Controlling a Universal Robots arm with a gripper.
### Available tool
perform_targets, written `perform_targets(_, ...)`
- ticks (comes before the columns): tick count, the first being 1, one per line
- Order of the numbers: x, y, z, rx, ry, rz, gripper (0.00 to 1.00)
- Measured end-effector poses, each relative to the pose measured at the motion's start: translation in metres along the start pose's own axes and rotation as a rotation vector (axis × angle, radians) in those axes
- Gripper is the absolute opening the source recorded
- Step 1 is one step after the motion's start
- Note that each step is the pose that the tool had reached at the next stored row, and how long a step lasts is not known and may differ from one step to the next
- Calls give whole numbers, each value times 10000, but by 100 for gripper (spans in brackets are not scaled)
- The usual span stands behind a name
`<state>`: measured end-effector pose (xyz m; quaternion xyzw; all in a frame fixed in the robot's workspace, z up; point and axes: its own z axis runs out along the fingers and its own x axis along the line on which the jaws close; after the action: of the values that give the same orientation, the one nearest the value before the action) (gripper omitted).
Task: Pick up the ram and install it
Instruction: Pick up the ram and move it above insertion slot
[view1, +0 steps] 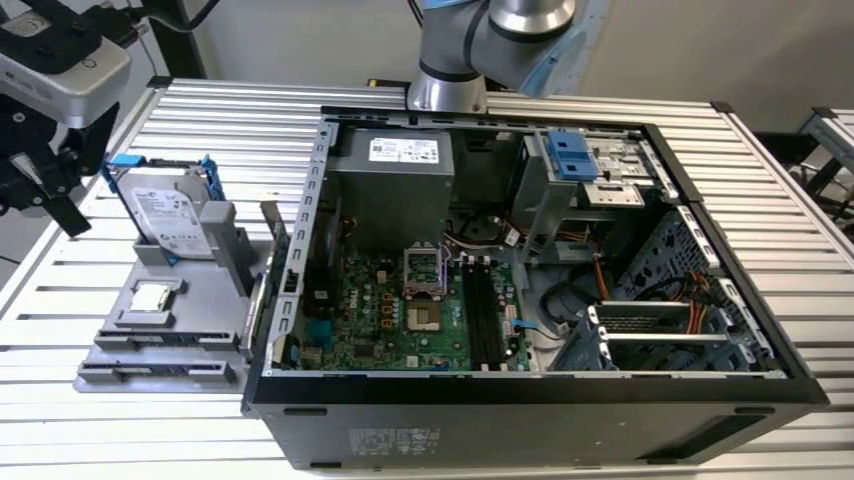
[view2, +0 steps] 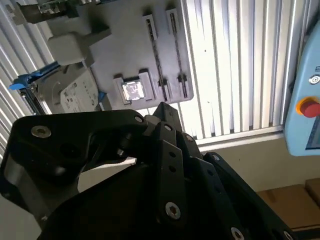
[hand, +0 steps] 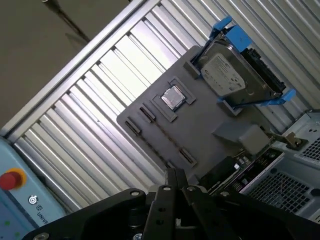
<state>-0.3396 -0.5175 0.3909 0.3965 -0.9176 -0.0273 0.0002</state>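
Hand (hand: 175, 172) pressed together, empty, low centre of the first wrist view, above the grey tray (hand: 210, 115); ram (hand: 245, 167) near the centre, two sticks side by side in the tray's holders: tight gap, so a skewed approach could strike the other stick.

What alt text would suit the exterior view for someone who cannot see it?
An open computer case lies on a slatted metal table, its green motherboard exposed. On the exterior view's left, a grey tray holds a blue-framed hard drive and a processor chip, with the robot's black gripper nearby.
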Motion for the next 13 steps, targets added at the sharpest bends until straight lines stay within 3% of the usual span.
perform_targets(10, 0, 0, 0, -10, 63, -1816, 0)
perform_targets(13, -1, -1, 0, 21, 57, -2356, 0)
